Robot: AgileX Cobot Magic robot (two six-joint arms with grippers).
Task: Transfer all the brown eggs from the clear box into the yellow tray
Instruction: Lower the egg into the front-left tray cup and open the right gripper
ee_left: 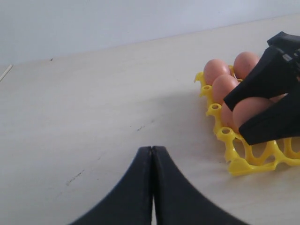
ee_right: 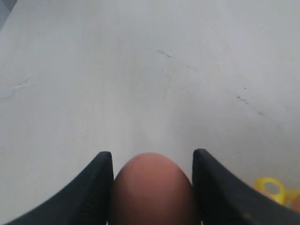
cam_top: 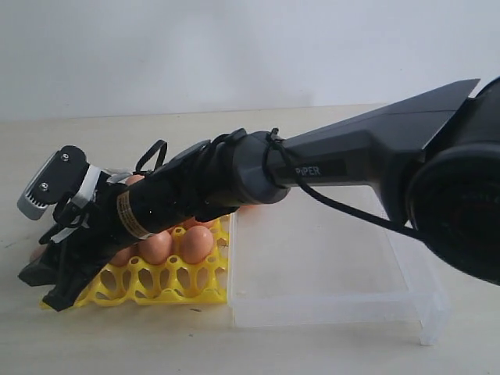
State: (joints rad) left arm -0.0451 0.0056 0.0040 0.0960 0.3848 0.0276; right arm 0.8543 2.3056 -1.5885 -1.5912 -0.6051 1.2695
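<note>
- One left gripper (ee_left: 152, 149), seen only in its own wrist view: two black fingers pressed together with nothing between them, over the pale wooden tabletop (ee_left: 93, 103) and apart from the tray.
- One right gripper (ee_right: 152, 157), at the lower left of the exterior view on a dark arm (cam_top: 344, 160) stretching across from the right. It is closing on one smooth orange-brown egg (ee_right: 152, 192) at the tray's left edge, with its fingers not yet shut on it.
- One bright yellow openwork plastic egg tray (cam_top: 168, 285), lower left. Brown eggs (cam_top: 156, 247) sit in its cups. Two show whole near the front; others are hidden by the arm, so the total cannot be told.
- One clear shallow rectangular plastic box (cam_top: 312, 312) lies right beside the tray, from centre to lower right.
</note>
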